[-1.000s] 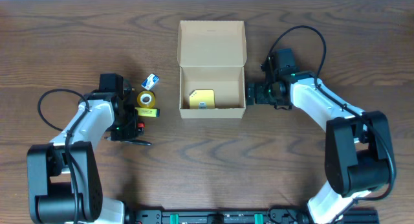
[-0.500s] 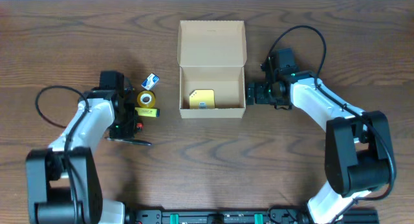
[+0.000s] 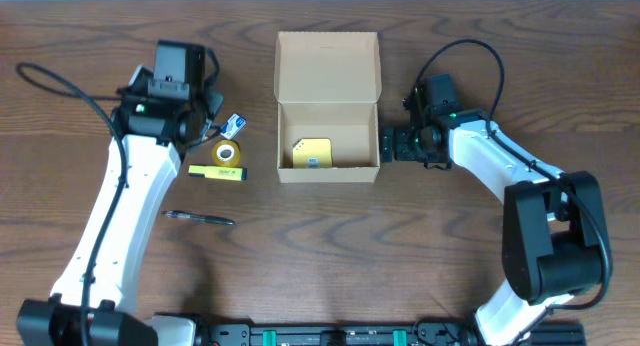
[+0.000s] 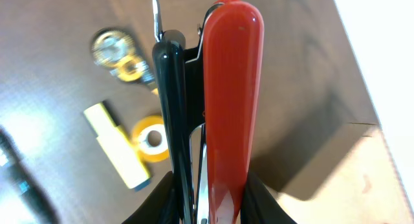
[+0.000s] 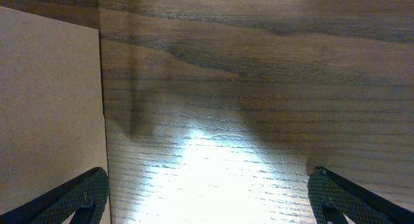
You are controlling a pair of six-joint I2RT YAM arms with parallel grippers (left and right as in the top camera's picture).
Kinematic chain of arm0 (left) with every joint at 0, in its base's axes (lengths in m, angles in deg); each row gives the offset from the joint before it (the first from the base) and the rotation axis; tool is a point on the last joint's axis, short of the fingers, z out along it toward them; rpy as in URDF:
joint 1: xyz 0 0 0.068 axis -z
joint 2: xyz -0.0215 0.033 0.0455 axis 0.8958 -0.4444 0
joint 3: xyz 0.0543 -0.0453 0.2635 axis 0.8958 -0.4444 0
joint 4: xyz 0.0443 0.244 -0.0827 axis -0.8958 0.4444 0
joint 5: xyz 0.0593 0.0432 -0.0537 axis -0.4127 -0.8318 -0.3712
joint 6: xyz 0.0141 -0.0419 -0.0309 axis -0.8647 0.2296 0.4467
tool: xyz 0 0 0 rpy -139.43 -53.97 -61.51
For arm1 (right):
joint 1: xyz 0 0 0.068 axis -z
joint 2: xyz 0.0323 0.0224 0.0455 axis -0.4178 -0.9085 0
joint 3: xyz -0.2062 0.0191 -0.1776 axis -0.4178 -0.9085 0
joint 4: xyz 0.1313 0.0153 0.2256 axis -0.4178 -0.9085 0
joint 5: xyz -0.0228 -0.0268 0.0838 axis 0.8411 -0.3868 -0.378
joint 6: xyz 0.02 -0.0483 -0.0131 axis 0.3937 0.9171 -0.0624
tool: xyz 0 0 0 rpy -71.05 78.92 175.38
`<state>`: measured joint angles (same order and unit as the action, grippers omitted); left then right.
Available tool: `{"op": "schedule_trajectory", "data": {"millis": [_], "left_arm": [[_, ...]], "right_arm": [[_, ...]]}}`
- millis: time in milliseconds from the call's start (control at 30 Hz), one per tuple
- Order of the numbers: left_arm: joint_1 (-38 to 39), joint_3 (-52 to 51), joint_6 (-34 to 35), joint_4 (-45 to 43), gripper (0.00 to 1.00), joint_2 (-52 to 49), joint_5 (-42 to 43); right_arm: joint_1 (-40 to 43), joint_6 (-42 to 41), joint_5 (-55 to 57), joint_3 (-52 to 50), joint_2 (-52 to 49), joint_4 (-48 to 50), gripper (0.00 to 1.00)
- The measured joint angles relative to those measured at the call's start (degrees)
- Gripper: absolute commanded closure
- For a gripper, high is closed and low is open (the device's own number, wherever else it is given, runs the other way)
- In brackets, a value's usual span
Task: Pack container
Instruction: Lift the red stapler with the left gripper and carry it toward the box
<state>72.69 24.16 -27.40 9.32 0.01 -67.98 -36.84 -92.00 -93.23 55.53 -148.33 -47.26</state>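
Note:
The tan cardboard container [image 3: 328, 171] stands open at table centre, its lid flap folded back. A yellow note pad [image 3: 312, 153] lies inside. My left gripper [image 3: 198, 121] is raised left of the box. In the left wrist view it [image 4: 207, 208] is shut on a red and black stapler [image 4: 226, 88], with a corner of the container [image 4: 352, 179] at lower right. My right gripper [image 3: 388, 144] is open and empty just outside the box's right wall. In the right wrist view it [image 5: 207, 198] has that wall [image 5: 45, 107] at its left finger.
A yellow tape roll [image 3: 227, 151], a yellow marker [image 3: 218, 172] and a small blue-white item [image 3: 233, 124] lie left of the box. A black pen [image 3: 200, 218] lies nearer the front. The tape [image 4: 152, 138] and marker [image 4: 119, 146] show below the stapler.
My left arm has lifted the stapler off the table and swung up and toward the back, above the loose items. The right arm has not moved.

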Motion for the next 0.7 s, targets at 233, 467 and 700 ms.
{"op": "schedule_trajectory", "data": {"millis": [233,467,700], "left_arm": [[3.3,7.6,-0.6,-5.0,0.94,-9.0,1.5],[9.5,9.0,6.4,-11.9,0.94,-15.6,11.6],[17.2,10.4,11.3,-11.9,0.94,-18.0,22.6]], "right_arm": [[0.0,0.0,0.0,0.0,0.0,0.0,0.01],[0.0,0.0,0.0,0.0,0.0,0.0,0.01],[0.0,0.0,0.0,0.0,0.0,0.0,0.01]]}}
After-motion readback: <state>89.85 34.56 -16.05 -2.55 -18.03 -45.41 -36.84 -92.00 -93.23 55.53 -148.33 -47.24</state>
